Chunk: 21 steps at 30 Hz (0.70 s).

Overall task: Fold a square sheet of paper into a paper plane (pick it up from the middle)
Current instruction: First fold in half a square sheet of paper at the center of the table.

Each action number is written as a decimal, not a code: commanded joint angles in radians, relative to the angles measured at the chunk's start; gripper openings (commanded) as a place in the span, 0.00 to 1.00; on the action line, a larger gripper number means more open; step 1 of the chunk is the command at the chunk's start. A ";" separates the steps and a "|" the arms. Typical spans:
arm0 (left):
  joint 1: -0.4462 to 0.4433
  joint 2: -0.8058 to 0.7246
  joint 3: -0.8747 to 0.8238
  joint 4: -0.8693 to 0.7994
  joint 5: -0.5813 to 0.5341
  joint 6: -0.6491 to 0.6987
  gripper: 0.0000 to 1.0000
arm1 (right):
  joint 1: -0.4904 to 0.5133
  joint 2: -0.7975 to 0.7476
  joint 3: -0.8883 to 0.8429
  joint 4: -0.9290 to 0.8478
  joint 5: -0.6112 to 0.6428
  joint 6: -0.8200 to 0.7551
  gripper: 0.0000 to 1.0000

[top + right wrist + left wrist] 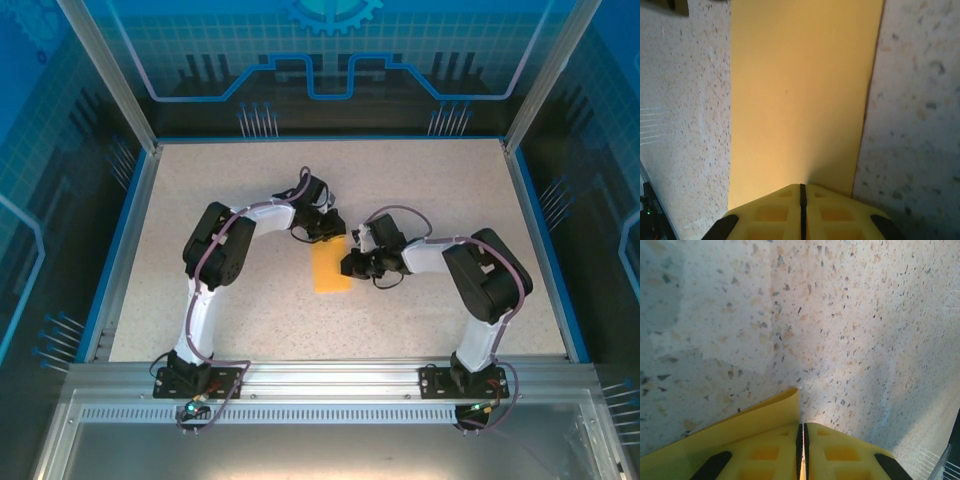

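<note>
- Two robot arms meet over a sheet of paper (332, 270) at the middle of the speckled table (430, 190). The orange-yellow sheet lies as an upright rectangle, narrower than it is long, which suggests one fold in half is done.
- No pointed nose, slanted corner folds or wings show, so most of the plane is judged to be left to make.
- The left gripper (328, 232) sits at the sheet's far end with its fingers nearly together. A raised flap of paper (755, 425) runs up into the seam, so it appears to be pinching that edge.
- The right gripper (352, 263) comes in from the right side, fingers together. It sits low over the middle of the sheet's right edge, apparently pinning it rather than holding it.
- Only the overhead camera gives the whole layout: both arms, the sheet's outline and the bare table around it.
- The left wrist camera alone reveals the curled, lifted flap, which the overhead view flattens.
- The right wrist camera alone shows the sheet's surface (800, 90) up close: smooth, straight-edged, with no crease across it.
</note>
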 commanded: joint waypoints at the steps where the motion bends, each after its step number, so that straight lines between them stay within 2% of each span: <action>1: 0.025 0.047 0.021 -0.029 -0.101 0.031 0.15 | 0.028 0.000 -0.061 -0.259 0.002 -0.011 0.10; 21: 0.026 0.068 0.059 -0.035 -0.067 0.042 0.17 | 0.033 -0.049 -0.105 -0.333 0.013 -0.030 0.10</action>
